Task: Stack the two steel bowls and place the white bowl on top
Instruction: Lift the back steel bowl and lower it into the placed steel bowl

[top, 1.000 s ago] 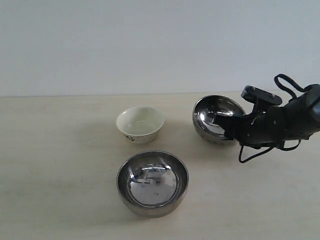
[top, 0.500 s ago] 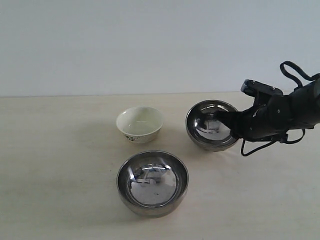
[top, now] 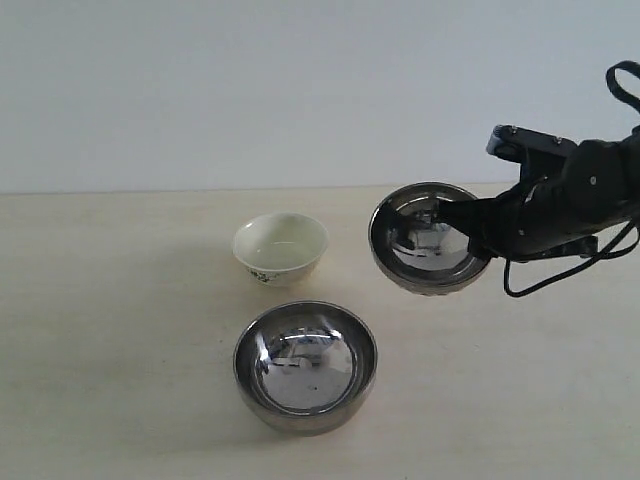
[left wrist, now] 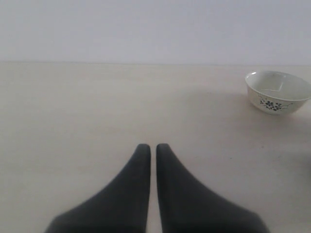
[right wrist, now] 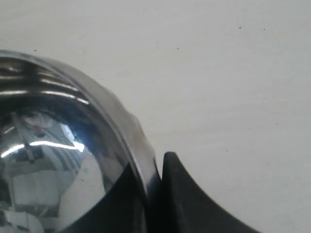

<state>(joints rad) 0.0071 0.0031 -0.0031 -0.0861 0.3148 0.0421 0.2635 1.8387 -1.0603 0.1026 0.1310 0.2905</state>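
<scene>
Pinching the rim of the held steel bowl [top: 425, 245], the right gripper [top: 470, 228] has one finger inside the wall and one outside. The right wrist view shows the rim running between the dark fingers [right wrist: 180, 194]. I judge that a rim grip was chosen because it leaves the underside free, so the bowl can be lowered straight into another.

The bowl hangs tilted, its mouth tipped toward the exterior camera, clear of the table [top: 120, 300]. It is behind and to the right of the resting steel bowl [top: 305, 365]. Bare table lies between the two rims, so the way across looks open.

The white bowl [top: 280, 247] sits behind the resting steel bowl, slightly left and apart from it, out of that path. The held bowl probably needs levelling before nesting.

The left gripper [left wrist: 151, 150] has its fingers pressed together on nothing, and only a sliver of the resting steel bowl is in its view.
</scene>
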